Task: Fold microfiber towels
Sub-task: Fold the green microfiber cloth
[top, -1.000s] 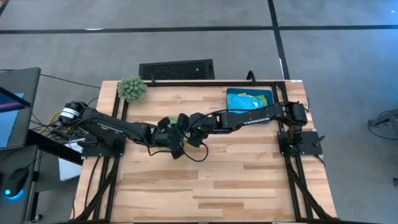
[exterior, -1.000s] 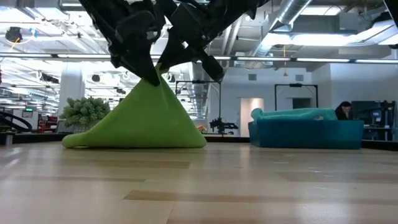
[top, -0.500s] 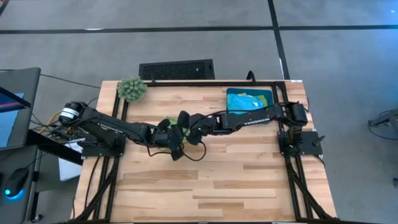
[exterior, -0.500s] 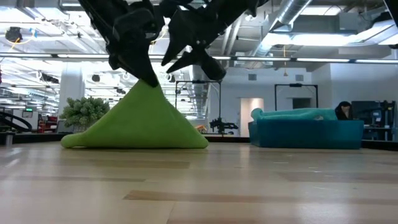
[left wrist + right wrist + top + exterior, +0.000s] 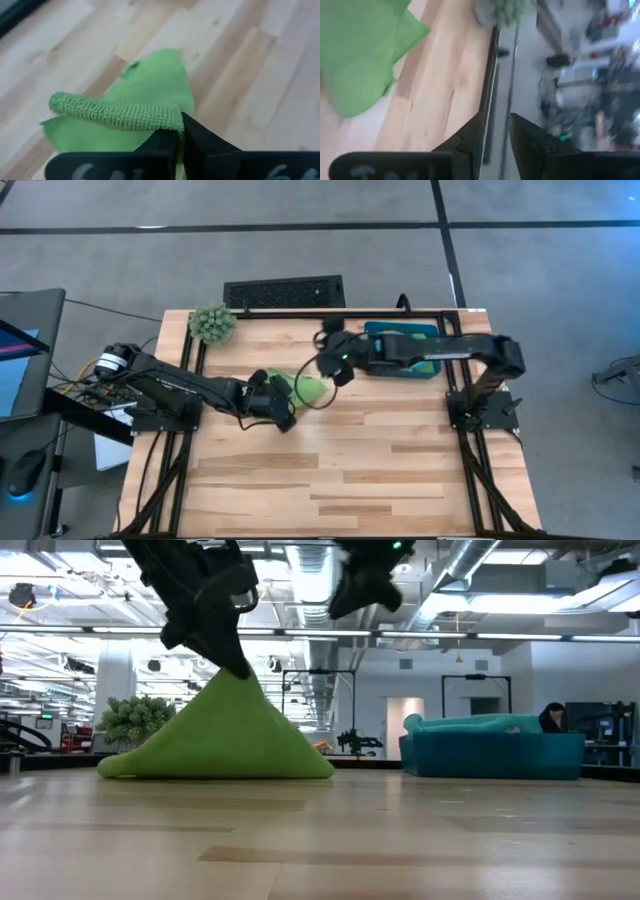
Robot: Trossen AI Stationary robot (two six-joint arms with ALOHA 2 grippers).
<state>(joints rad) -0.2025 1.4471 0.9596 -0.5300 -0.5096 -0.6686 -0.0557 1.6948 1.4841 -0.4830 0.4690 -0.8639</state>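
Note:
A lime green microfiber towel (image 5: 310,388) stands as a tent near the table's middle. Its peak (image 5: 236,677) is raised and its lower edge (image 5: 215,772) rests on the wood. My left gripper (image 5: 284,402) is shut on the peak, as the left wrist view (image 5: 181,131) shows. My right gripper (image 5: 326,360) is open and empty. It hangs high (image 5: 362,590), to the right of the peak and toward the far edge. Its wrist view (image 5: 497,122) shows the towel (image 5: 360,55) farther off. My left gripper pinches a thick rolled fold of the towel (image 5: 167,122) between its two fingers, at the top of the tent. The fingers slant down from the table's left side. The fold is lifted and the cloth drapes down from it, with the lower edge on the table.
A teal bin (image 5: 402,340) with more towels stands at the far right, also in the low view (image 5: 490,752). A fuzzy green plant ball (image 5: 212,323) sits at the far left corner. The near half of the wooden table (image 5: 360,480) is bare.
My right gripper has opened and let go of the towel's peak. It has then risen and gone toward the far right, toward the teal bin. The towel stays tented, held by my left gripper alone.

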